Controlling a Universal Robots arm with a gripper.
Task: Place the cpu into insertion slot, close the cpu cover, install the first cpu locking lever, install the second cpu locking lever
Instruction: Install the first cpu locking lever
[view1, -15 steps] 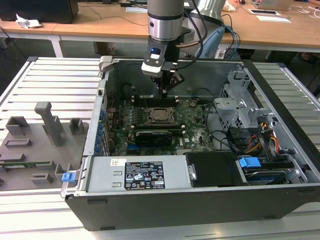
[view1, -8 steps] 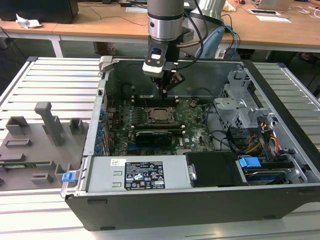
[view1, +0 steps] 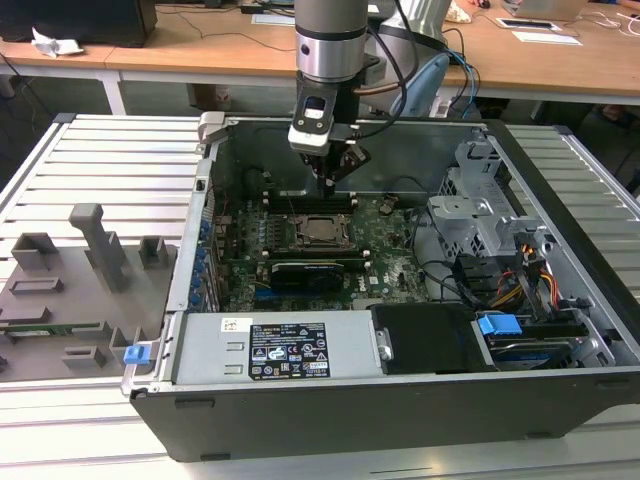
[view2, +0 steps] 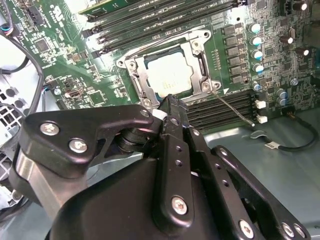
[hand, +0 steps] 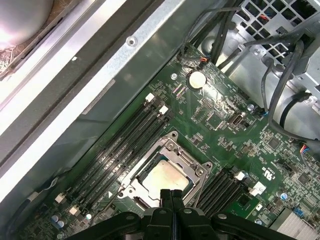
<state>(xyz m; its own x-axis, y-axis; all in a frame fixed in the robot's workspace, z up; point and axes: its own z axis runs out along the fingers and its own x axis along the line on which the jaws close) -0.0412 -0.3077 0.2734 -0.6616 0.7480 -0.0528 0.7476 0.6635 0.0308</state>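
Arm: comes down from the top centre of the exterior view into an open computer case (view1: 350, 420).
Gripper (view1: 332, 178): hangs just above the motherboard (view1: 395, 255), slightly beyond the socket and clear of it.
Fingers (hand: 168, 196): pressed flat together in both wrist views, no gap between them, nothing gripped.
Cpu (view1: 321, 230): at the middle of the exterior view, lying flat in the insertion slot (view1: 342, 222); its pale metal face shows plainly in the second wrist view (view2: 169, 75).
Cpu cover (view2: 136, 75): silver frame down flat around the chip, the face showing through its window; also seen in the first wrist view (hand: 192, 167).
Locking lever (view2: 232, 107): thin metal rod sticking out from one socket corner, slanting across the memory slots (view2: 220, 107) beside it.
Second lever: cannot tell its position.
Other memory slots (hand: 130, 145): long black rows on the far side of the socket.
Exterior view's left: grey tray (view1: 60, 300) with moulded holders, outside the case.
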